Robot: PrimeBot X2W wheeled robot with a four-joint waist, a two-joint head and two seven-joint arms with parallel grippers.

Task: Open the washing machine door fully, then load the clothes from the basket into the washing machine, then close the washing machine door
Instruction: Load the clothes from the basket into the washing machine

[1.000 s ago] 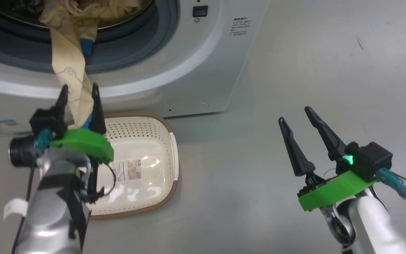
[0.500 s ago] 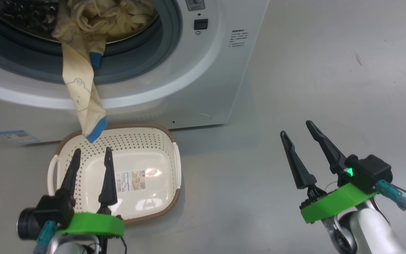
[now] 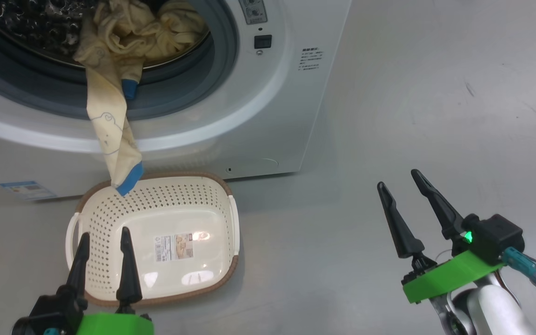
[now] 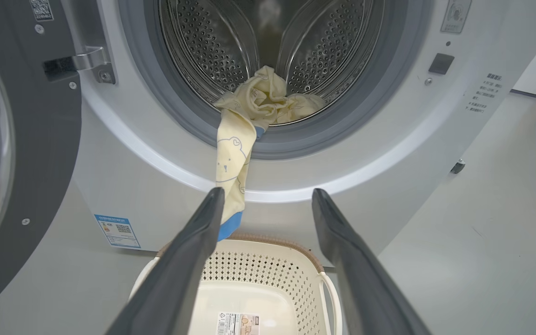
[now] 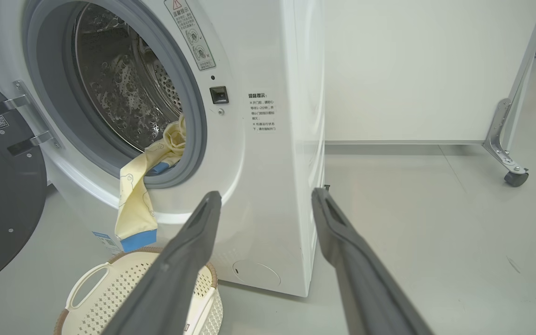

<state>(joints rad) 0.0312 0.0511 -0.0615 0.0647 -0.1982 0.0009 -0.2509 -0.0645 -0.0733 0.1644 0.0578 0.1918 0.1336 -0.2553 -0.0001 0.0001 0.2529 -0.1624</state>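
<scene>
Cream clothes (image 3: 165, 28) sit in the drum (image 3: 26, 28), one leg (image 3: 110, 121) trailing over the seal (image 3: 179, 93), hanging just above the empty basket (image 3: 175, 197). Left tool (image 3: 104, 232) and right tool (image 3: 397, 178) stand apart, empty. Recommend pinching the leg low and lifting it fully inside before closing the door (image 4: 40, 153).

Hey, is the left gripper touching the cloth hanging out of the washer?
Apart. The head view shows the left gripper low over the basket, with bare basket wall between its fingertips and the hanging blue cuff of the clothes.
</scene>
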